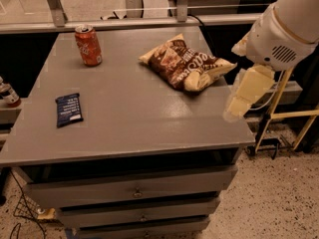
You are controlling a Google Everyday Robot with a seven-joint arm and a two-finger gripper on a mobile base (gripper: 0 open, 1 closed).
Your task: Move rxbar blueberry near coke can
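The rxbar blueberry [69, 109] is a flat dark navy bar lying on the grey table [144, 118] near its left front. The coke can [88, 46] stands upright at the back left, some way behind the bar. My gripper [234, 111] is cream-coloured and hangs from the white arm at the table's right edge, pointing down and to the left. It is far to the right of both the bar and the can and holds nothing that I can see.
A brown and cream chip bag [184, 63] lies at the back right of the table, just left of my arm. A small dark bottle [9, 94] stands on a ledge at the far left. Drawers [134, 190] are below; a yellow frame [294, 116] stands to the right.
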